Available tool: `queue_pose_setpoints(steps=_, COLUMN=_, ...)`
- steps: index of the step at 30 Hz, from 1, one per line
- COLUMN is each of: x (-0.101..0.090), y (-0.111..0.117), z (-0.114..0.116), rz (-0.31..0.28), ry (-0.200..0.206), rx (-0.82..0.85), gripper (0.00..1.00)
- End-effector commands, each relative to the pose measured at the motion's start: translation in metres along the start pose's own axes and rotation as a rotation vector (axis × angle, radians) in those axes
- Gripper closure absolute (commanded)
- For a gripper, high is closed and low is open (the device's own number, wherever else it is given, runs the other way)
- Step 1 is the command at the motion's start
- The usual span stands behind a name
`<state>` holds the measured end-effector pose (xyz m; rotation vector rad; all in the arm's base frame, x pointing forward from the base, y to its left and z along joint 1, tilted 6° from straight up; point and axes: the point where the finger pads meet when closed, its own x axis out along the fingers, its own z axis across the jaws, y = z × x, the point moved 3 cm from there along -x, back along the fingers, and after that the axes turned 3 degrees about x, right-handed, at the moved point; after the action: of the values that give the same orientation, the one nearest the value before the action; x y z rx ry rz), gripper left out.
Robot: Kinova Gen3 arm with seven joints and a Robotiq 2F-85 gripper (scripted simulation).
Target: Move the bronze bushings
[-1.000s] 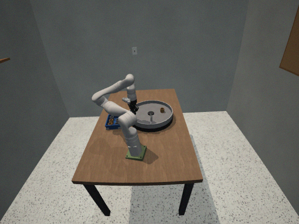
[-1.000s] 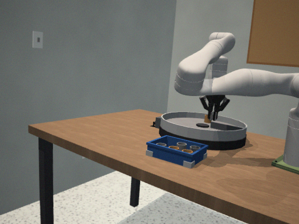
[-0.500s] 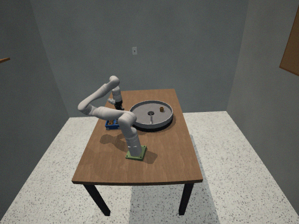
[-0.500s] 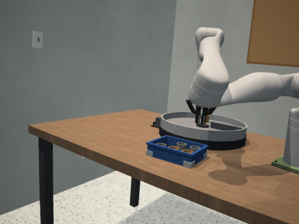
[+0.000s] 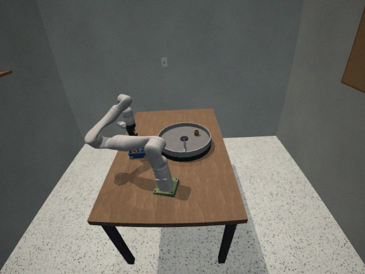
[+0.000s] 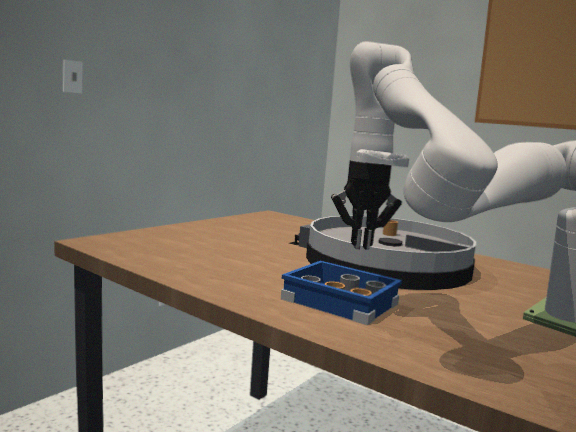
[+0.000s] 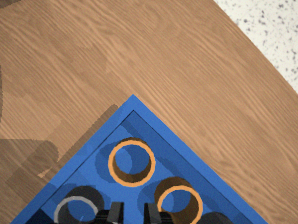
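My gripper (image 5: 135, 135) (image 6: 363, 246) (image 7: 133, 214) points down above the blue crate (image 5: 137, 155) (image 6: 327, 301) (image 7: 75, 164). Its fingers are open by a narrow gap, with nothing between them. In the crate stand two bronze bushings, one near a corner (image 6: 360, 290) (image 7: 132, 184) and one beside it (image 6: 334, 283) (image 7: 180, 188). Three grey steel bushings (image 6: 350, 284) (image 6: 311, 277) (image 7: 77, 198) stand there too. A bronze bushing (image 5: 196, 133) (image 6: 390, 228) stands upright on the turntable's disc (image 5: 172, 136) (image 6: 390, 242), away from the dark hub (image 5: 184, 138).
The turntable has a raised grey wall (image 5: 185, 154) (image 6: 390, 257) around its disc and a divider (image 5: 185, 145) (image 6: 435, 243) running from the hub to the wall. Grey corner brackets (image 6: 364, 316) hold the crate near the table's edge. The arm's green base (image 5: 173, 191) is at the other end.
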<state>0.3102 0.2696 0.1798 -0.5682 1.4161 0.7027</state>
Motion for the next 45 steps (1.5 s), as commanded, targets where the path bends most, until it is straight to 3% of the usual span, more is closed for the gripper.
queue_pose_setpoints(steps=1, x=0.0011, y=0.0116, z=0.0063, rz=0.006, ry=0.005, rx=-0.012, gripper=0.88)
queue_pose_setpoints(steps=9, x=0.0012, y=0.0209, z=0.0130, rz=0.006, ry=0.005, rx=-0.012, gripper=0.88)
queue_pose_setpoints(steps=45, x=0.0014, y=0.0210, z=0.0124, rz=0.007, ry=0.005, rx=-0.009, gripper=0.88)
